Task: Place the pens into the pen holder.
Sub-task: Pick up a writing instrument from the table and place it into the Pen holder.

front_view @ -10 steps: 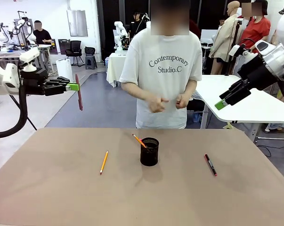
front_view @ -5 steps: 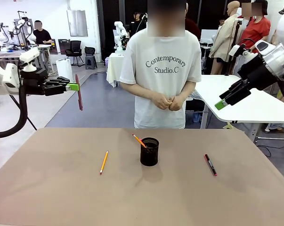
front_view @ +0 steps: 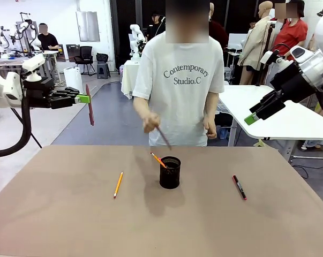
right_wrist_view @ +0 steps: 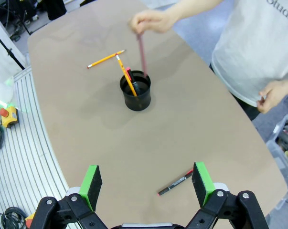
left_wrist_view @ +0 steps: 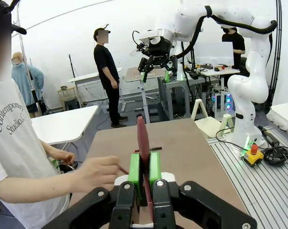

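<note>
A dark red pen is pinched upright by the left gripper at the table's left edge, the right gripper's jaws are spread, and the pen holder is located mid-table, nearer the far edge.

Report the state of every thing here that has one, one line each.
left gripper: shut on dark red pen, raised
dark red pen: near upright, clamped
right gripper: open, empty, raised
pen holder: upright on table
leaning pencil: standing tilted in pen holder
hand: gripping second pen, tip above pen holder
loose pencil: lying flat
black marker: lying flat
</note>
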{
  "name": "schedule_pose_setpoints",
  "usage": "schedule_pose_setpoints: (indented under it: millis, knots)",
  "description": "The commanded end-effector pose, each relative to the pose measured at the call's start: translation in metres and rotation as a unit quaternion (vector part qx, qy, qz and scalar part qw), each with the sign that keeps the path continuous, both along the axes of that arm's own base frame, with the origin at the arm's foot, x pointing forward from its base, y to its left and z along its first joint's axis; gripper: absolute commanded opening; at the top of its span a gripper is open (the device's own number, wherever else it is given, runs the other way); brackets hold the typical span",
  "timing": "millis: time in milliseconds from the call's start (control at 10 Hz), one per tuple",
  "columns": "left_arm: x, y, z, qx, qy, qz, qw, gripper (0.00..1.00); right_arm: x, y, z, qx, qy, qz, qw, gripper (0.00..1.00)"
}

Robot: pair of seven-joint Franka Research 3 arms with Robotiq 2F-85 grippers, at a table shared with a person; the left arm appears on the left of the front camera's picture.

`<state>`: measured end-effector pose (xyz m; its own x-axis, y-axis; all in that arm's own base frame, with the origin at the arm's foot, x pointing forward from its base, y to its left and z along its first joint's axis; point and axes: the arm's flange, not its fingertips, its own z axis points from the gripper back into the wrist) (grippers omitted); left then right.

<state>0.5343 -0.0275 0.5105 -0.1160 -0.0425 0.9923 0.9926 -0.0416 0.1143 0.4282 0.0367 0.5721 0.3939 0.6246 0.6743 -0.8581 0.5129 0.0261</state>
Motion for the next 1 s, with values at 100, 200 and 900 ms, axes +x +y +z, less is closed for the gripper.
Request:
schedule_pose_setpoints:
  millis: [100, 200, 900]
  knots:
    - [-0.0005, 0.0018, 0.0013, 0.003, -0.001, -0.001, 1.000, 0.00, 0.0005, 0.0003, 0.0013, 0.005, -0.003, 0.000, 1.000, 1.00]
    - [-0.0005, 0.0018, 0.0013, 0.003, -0.001, -0.001, 1.000, 0.00, 0.0005, 0.0003, 0.0013, 0.005, -0.003, 0.000, 1.000, 1.00]
    - [-0.0005, 0.0018, 0.0013, 0.003, -0.001, -0.001, 1.000, 0.00, 0.0005, 0.0003, 0.0013, 0.005, -0.003, 0.000, 1.000, 1.00]
